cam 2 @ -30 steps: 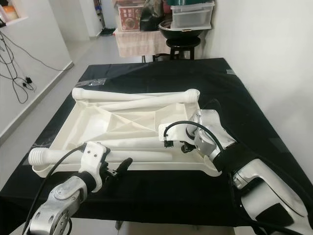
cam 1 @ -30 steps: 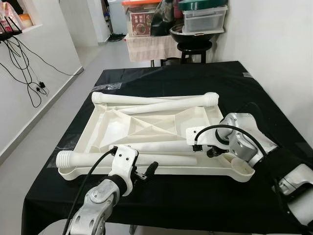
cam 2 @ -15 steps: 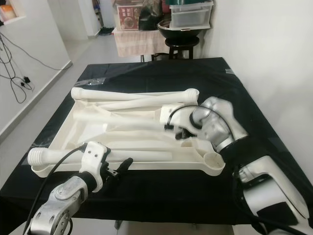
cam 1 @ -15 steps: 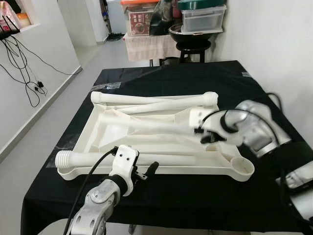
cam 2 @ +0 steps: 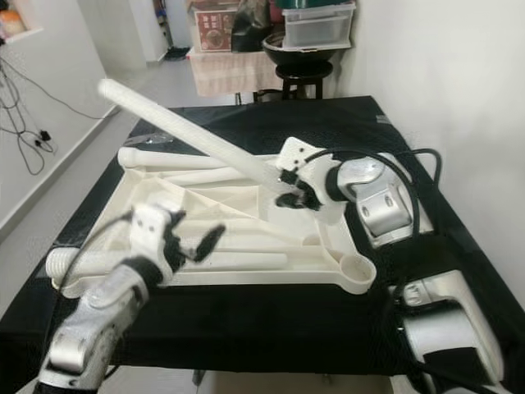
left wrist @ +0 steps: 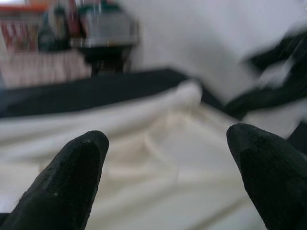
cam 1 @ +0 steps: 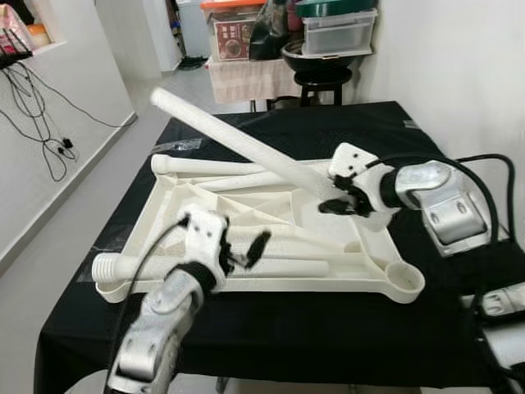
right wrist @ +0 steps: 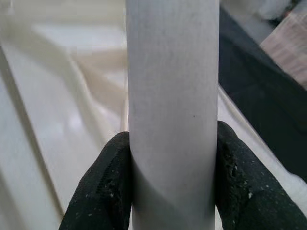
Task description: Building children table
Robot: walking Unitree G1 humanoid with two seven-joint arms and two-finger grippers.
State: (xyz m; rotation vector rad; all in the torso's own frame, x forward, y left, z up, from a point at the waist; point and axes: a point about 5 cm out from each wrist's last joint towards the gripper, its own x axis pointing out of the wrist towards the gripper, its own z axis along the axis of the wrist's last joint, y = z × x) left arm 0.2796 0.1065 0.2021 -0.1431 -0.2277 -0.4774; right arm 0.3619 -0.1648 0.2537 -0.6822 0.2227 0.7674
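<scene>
Overhead, right tool (cam 1: 338,199) grips a white leg (cam 1: 238,139) — black-clothed table (cam 1: 271,123), white-walled room.

One upturned white plastic tabletop (cam 1: 373,246) is lying on the black cloth (cam 1: 287,328); four long white plastic table legs (cam 1: 238,139) are showing; two black-fingered grippers (cam 1: 338,199) are working.

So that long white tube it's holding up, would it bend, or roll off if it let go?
The tube probably won't bend: held at one end by the right gripper, it stays straight. It looks hollow plastic, so likely light. Being round and smooth, it could roll or slip if released.
</scene>
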